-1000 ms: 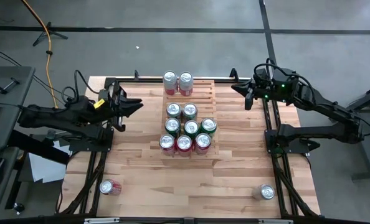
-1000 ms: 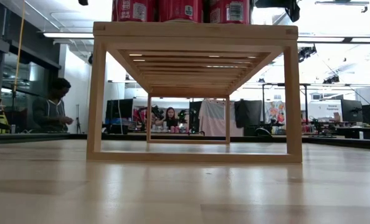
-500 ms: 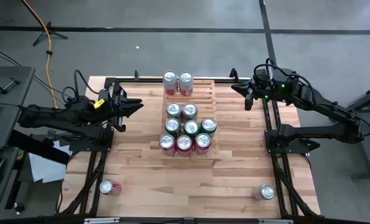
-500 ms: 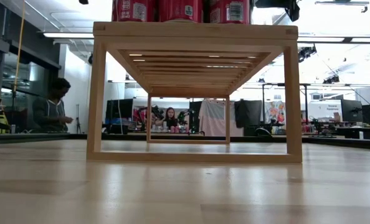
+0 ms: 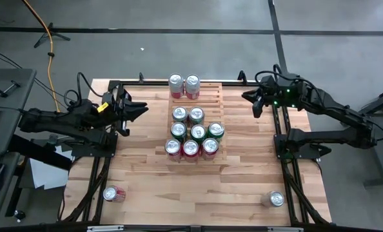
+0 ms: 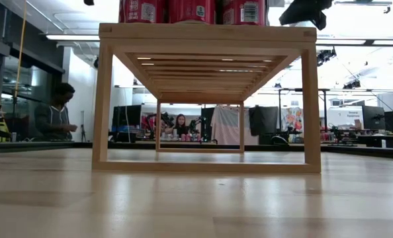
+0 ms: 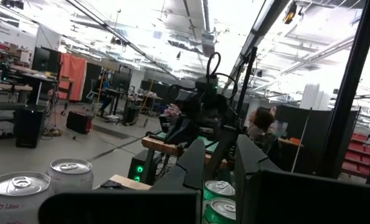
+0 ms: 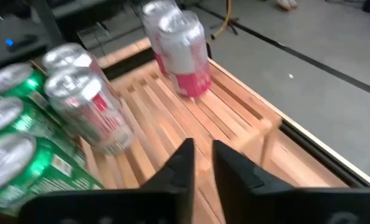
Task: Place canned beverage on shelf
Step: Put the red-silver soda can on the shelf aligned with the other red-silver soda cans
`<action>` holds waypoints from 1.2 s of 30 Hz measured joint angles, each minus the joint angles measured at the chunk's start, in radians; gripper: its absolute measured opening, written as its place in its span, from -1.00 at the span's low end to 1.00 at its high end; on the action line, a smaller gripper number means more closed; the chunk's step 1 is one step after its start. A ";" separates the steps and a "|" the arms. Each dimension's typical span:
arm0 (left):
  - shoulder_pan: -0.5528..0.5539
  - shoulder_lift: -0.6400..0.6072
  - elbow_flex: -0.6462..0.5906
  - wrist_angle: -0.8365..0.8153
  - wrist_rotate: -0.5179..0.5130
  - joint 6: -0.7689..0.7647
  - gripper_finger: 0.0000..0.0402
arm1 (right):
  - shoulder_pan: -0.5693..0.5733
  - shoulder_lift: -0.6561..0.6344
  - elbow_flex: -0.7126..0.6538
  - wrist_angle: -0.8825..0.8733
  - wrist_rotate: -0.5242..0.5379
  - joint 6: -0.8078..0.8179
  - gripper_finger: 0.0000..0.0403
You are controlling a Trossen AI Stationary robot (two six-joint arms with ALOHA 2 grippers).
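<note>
The pale-wood slatted shelf (image 5: 216, 103) stands mid-table and holds several upright cans: two red-and-white ones at its far end (image 5: 184, 85), green and red ones (image 5: 197, 133) on its nearer tiers. One loose can (image 5: 112, 193) lies near the table's front left, and another (image 5: 275, 199) is at the front right. My left gripper (image 5: 142, 109) hovers left of the shelf, its fingers (image 7: 196, 163) close together and empty. My right gripper (image 5: 249, 100) hovers right of the shelf's far end, its fingers (image 8: 184, 163) close together and empty, pointing at the slats (image 8: 222, 127).
Bare tabletop (image 5: 236, 174) lies in front of the shelf and on both sides. The black frame rails (image 5: 282, 135) run along the table's left and right edges. In the low view the shelf's frame (image 6: 206, 33) fills the middle, and people sit in the room behind (image 6: 54, 116).
My right gripper has moved a little toward the front and down. In the low view more of the arm now shows at the top right. The cans and my left arm have kept still.
</note>
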State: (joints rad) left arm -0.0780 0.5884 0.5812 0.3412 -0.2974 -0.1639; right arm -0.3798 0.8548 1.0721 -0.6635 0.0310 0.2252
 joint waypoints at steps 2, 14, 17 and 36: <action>0.000 0.000 0.000 0.000 0.000 -0.014 -1.00 | 0.000 0.000 0.000 -0.024 0.019 -0.006 -0.66; 0.000 0.000 0.000 0.000 -0.001 -0.017 -1.00 | 0.000 0.013 0.005 -0.074 -0.164 0.076 0.68; 0.000 0.000 0.000 0.005 -0.002 -0.018 -1.00 | 0.003 0.031 0.045 -0.133 -0.256 0.114 0.84; 0.000 -0.005 0.000 0.065 -0.001 -0.017 -1.00 | 0.722 0.316 0.245 -0.799 -0.416 1.182 0.89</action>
State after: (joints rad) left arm -0.0780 0.5837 0.5812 0.4066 -0.2981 -0.1806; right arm 0.3422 1.1713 1.3169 -1.4625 -0.3853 1.4074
